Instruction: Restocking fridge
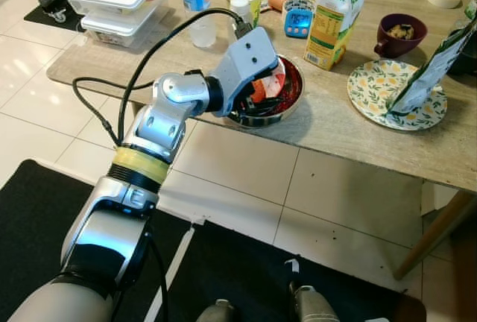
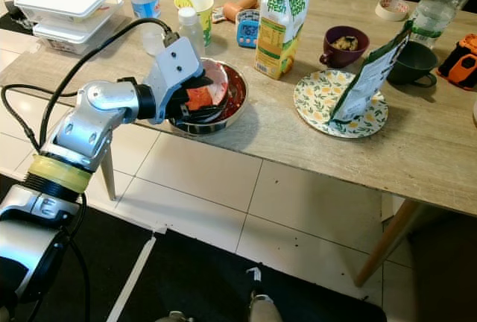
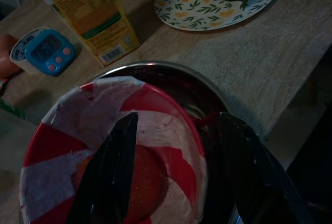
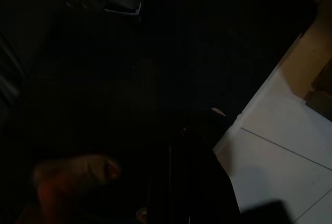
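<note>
Pale wood-grain counter (image 2: 417,150) on angled wooden legs over white floor tiles. At its near edge, a metal bowl (image 2: 232,106). Behind that, a tall juice carton (image 2: 282,20) upright, a blue timer (image 2: 247,30) just beside it, a yellow cup (image 2: 198,5) and a clear water bottle (image 2: 144,1). Toward the far left corner, stacked white food containers (image 2: 65,5). Right of the carton, a purple mug (image 2: 344,45), then a leaf-patterned plate (image 2: 317,102) bearing an upright green bag (image 2: 365,76). Further right, a dark green cup (image 2: 414,65) and a tape roll (image 2: 390,9).
</note>
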`<state>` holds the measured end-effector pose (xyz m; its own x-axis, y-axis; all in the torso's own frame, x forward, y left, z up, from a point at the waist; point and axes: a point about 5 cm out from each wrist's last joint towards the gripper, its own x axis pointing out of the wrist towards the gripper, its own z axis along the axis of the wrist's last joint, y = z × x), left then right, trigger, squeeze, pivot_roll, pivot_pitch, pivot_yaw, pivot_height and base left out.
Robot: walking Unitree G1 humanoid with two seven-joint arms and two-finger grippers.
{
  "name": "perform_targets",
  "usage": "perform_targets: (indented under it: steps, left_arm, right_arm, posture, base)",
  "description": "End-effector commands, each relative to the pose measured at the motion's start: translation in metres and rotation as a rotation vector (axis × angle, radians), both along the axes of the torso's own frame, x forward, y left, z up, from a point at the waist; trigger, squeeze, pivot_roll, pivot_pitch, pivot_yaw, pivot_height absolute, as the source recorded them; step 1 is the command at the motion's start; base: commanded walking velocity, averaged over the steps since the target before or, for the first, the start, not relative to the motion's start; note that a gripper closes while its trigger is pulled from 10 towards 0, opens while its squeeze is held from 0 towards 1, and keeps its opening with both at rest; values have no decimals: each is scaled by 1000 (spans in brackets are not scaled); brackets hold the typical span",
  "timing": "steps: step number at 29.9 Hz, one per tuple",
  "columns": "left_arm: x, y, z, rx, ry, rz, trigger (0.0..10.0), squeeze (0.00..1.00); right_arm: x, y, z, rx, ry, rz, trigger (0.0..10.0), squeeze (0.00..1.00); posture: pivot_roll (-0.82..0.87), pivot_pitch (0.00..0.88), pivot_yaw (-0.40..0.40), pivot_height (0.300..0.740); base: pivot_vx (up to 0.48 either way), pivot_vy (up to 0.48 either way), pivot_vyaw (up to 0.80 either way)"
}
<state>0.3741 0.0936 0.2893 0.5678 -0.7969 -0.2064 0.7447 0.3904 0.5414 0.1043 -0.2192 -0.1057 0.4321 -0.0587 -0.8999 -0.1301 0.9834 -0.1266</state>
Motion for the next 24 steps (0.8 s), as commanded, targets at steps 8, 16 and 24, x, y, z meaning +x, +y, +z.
perform_targets:
  steps: [8,16,24]
  left_arm:
    - [7,-1,-8,0,16,43,10000,0]
    - [9,0,-17,46,12,60,10000,0]
    - [9,0,-18,71,-2,50,10000,0]
  right_arm:
    - [-21,22,-9,52,77,44,10000,0]
    - [-25,22,-10,53,80,40,10000,0]
    - [-34,24,-11,55,91,43,10000,0]
  posture:
    - [-98,277,59,740]
    - [-99,291,65,740]
    - [-102,326,69,740]
  base:
    - [0,0,0]
    - [0,0,0]
    - [0,0,0]
